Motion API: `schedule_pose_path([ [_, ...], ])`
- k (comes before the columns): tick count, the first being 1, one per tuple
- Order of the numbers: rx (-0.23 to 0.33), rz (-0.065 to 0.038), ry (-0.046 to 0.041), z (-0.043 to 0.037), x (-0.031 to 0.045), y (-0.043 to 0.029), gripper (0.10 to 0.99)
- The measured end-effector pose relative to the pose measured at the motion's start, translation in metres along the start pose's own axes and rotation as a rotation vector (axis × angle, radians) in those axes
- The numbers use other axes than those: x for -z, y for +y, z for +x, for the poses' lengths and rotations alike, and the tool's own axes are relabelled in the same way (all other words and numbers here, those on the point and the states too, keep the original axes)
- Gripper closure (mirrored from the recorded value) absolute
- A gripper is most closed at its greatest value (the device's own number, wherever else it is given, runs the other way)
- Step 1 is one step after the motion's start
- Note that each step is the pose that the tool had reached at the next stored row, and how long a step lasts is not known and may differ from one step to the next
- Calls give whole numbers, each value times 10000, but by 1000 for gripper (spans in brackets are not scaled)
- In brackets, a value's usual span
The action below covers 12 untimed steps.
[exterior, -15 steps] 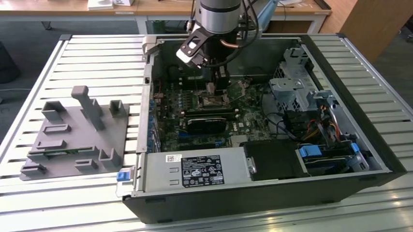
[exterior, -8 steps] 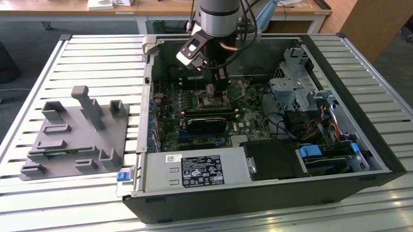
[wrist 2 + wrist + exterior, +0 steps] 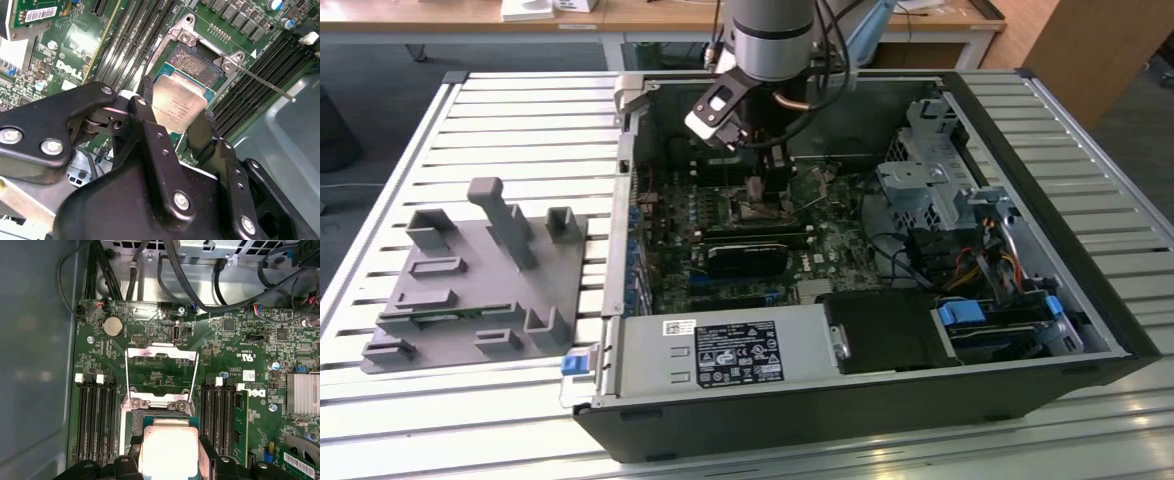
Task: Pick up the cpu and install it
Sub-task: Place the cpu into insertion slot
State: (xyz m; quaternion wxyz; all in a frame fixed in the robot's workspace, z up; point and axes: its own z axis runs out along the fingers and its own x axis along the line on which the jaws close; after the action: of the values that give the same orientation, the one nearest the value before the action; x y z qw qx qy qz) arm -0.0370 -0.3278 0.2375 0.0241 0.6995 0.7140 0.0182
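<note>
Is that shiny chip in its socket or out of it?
Out. In the second wrist view the cpu is gripped between the black fingers, tilted, and the socket shows bare contacts beyond it.

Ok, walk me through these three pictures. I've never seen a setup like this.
One picture looks from outside at a robot arm reaching into an open computer case on a slatted table. A grey parts holder sits at the exterior view's left. The other two come from cameras on the arm's wrist. In the second wrist view, the tool is shut on the cpu, a silver square chip, held over the open socket on the green motherboard.
</note>
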Motion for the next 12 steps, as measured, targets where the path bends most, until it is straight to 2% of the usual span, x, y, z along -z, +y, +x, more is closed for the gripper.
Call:
schedule_pose_path([
  [12, 0, 0, 0, 1, -70, -9, 561],
])
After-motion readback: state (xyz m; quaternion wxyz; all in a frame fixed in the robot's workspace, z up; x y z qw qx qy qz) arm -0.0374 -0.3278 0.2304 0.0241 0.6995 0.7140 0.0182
